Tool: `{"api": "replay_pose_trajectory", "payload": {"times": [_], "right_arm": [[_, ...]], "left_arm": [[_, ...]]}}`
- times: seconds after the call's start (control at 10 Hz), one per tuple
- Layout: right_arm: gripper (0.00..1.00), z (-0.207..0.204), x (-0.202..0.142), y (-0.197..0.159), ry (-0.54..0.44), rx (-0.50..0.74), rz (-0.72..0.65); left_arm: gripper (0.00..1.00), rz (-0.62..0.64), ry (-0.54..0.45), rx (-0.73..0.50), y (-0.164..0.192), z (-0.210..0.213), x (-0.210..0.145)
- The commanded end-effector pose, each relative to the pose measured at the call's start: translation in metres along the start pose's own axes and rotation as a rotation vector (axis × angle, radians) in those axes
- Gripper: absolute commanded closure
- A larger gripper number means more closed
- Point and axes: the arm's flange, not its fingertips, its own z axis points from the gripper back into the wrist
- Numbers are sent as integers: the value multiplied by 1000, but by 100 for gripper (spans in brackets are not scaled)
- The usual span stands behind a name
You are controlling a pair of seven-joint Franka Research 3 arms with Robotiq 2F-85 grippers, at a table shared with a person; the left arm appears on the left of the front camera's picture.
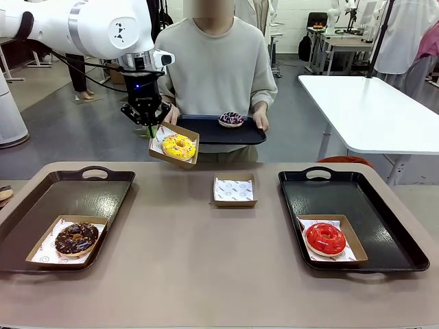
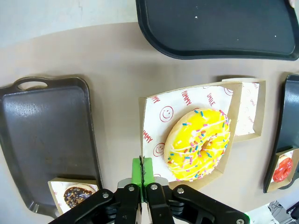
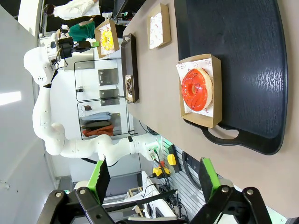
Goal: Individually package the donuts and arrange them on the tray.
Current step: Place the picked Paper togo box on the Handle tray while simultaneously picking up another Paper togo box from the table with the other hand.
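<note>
My left gripper point(image 1: 149, 126) hangs above the table's far side, shut on the edge of a paper-lined cardboard box point(image 1: 162, 135) that holds the yellow-iced donut point(image 1: 179, 147). The left wrist view shows its green pads point(image 2: 136, 169) pinching the box edge point(image 2: 154, 122) beside the yellow donut point(image 2: 200, 143). Across the table a person holds a black tray point(image 1: 199, 131) carrying the purple donut point(image 1: 231, 119). The chocolate donut point(image 1: 76, 238) lies boxed on the left tray point(image 1: 82, 188). The red donut point(image 1: 325, 238) lies boxed on the right tray point(image 1: 357, 188). My right gripper point(image 3: 154, 179) is open, raised off to the right.
An empty lined box point(image 1: 234, 190) sits mid-table, also seen under the lifted box as the empty box point(image 2: 252, 109). The brown tabletop point(image 1: 206, 260) between the trays is bare but for the empty box. A white table point(image 1: 370, 110) stands behind on the right.
</note>
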Motion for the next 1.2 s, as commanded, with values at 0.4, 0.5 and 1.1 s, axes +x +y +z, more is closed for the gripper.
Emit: {"api": "replay_pose_trajectory", "payload": {"times": [0.4, 0.5, 1.1], "right_arm": [[0, -89, 88, 109, 117, -263, 31], [0, -114, 109, 128, 103, -324, 32], [0, -266, 170, 187, 70, -715, 161]], "left_arm": [[99, -10, 1, -31, 87, 47, -31], [99, -2, 0, -48, 106, 50, -41], [99, 84, 29, -84, 208, 39, -77]]}}
